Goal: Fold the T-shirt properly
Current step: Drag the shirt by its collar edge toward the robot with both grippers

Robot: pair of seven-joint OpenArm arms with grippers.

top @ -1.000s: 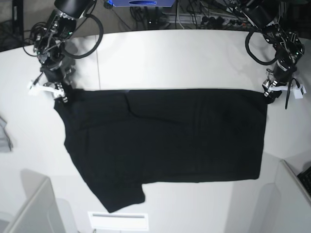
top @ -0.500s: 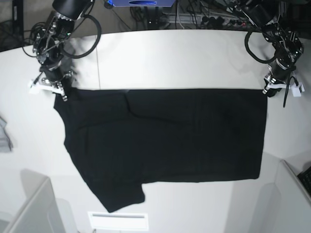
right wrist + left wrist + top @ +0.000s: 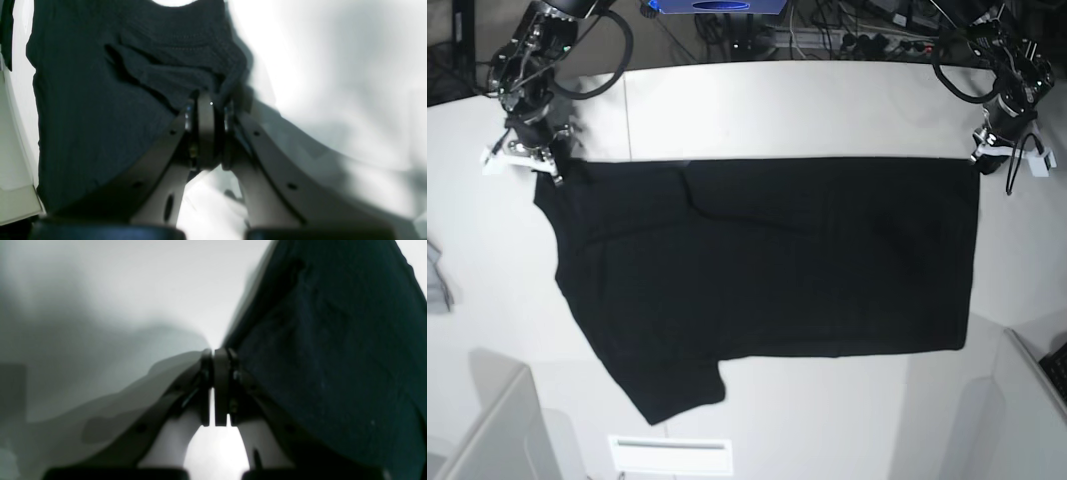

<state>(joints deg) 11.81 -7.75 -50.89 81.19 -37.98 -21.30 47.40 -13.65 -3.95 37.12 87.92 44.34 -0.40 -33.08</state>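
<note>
The black T-shirt [image 3: 767, 260] lies spread out on the white table [image 3: 787, 110], plain side up, with one sleeve reaching toward the front left. No print shows. My left gripper [image 3: 980, 166] is shut on its far right corner. In the left wrist view the gripper [image 3: 213, 351] is closed, with the dark cloth [image 3: 333, 340] running from its tip to the right. My right gripper [image 3: 554, 170] is shut on the far left corner. In the right wrist view the gripper [image 3: 206, 100] pinches bunched cloth [image 3: 100, 100].
White box-like shapes stand at the front left [image 3: 487, 430] and front right [image 3: 1027, 400]. A white slot plate [image 3: 670, 455] sits at the front edge. Cables and a blue object [image 3: 717, 5] lie behind the table. A grey item [image 3: 435, 275] is at the left edge.
Both grippers have moved toward the far side of the table, pulling the shirt's top edge with them. The whole shirt has slid that way. Both stay shut on the cloth.
</note>
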